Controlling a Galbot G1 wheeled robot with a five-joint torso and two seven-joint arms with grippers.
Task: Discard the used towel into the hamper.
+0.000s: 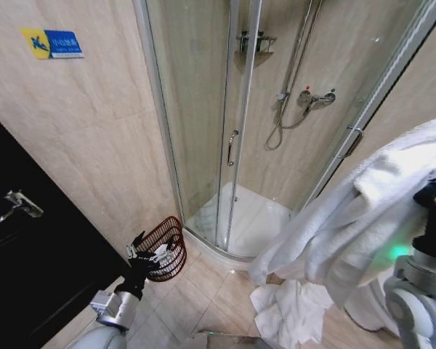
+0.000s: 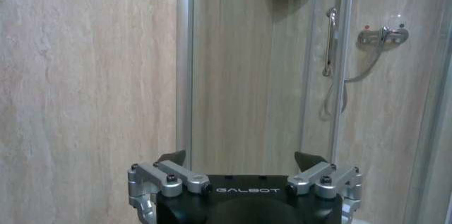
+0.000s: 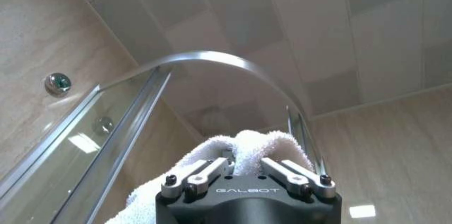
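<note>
The used towel (image 1: pixel 349 225) is white and bulky. It hangs high at the right of the head view, draped down from my raised right arm. In the right wrist view my right gripper (image 3: pixel 245 161) is shut on a fold of the towel (image 3: pixel 247 147), pointing up toward the ceiling. The hamper (image 1: pixel 168 246), a dark reddish-brown wire basket, stands on the floor against the wall beside the shower. My left gripper (image 1: pixel 147 251) hovers low, right in front of the hamper's rim. Its fingers (image 2: pixel 173 158) are spread open with nothing between them, facing the wall and shower glass.
A glass shower enclosure (image 1: pixel 232 145) with a white tray stands straight ahead. A black door (image 1: pixel 29 247) with a metal handle fills the left. More white cloth (image 1: pixel 291 309) lies piled on the tiled floor below the held towel.
</note>
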